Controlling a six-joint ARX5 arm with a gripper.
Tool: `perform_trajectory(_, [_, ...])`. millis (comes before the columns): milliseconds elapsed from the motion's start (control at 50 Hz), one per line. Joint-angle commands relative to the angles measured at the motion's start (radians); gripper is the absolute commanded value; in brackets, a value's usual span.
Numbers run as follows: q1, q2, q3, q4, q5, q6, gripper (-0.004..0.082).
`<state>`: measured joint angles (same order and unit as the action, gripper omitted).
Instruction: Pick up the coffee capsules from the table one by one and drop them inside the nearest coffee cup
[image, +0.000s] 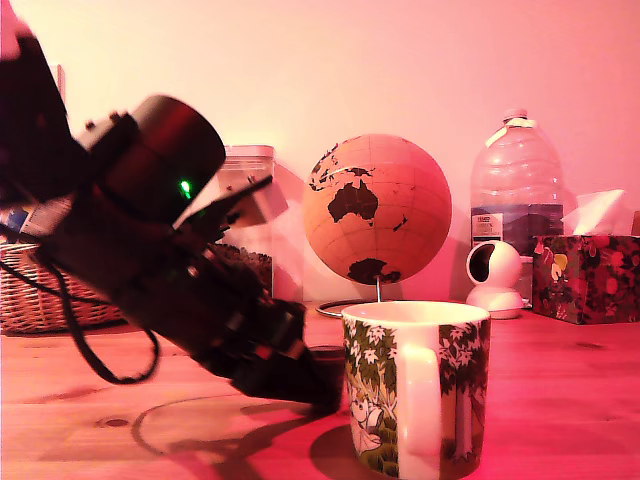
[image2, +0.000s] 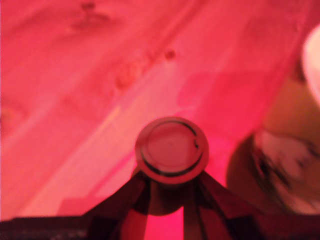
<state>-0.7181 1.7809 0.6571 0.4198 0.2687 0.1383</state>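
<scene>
The gripper (image2: 172, 192) is closed on a coffee capsule (image2: 171, 150), flat rim toward the wrist camera, above the wooden table (image2: 75, 100). The capsule appears clear of the surface. The floral coffee cup (image: 415, 390) stands just beside the gripper.

A heavy pink-red cast is tinting both views, dim overall. In the exterior view, soft shadows are pooling on the bench (image: 560, 400) beneath the arm and the mug (image: 415, 390). The wrist view is blurring throughout, the mug's edge (image2: 285, 165) smearing worst.
</scene>
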Motion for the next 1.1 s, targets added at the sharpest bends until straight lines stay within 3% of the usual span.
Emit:
perform_trajectory(0, [0.002,-0.036,-0.011,-0.024,0.003,0.000,0.0175])
perform_trajectory(200, [0.003,-0.152,-0.011,-0.165,0.002,0.014,0.0176])
perform_trajectory(220, [0.003,-0.165,-0.011,-0.181,0.000,0.031,0.0175])
perform_trajectory(680, [0.002,-0.454,-0.011,-0.453,0.005,0.026,0.0175])
perform_trajectory(900, [-0.024,-0.505,-0.011,-0.484,0.064,0.019,0.0176])
perform_trajectory(1080, [-0.055,-0.505,-0.011,-0.475,0.068,0.007,0.0175])
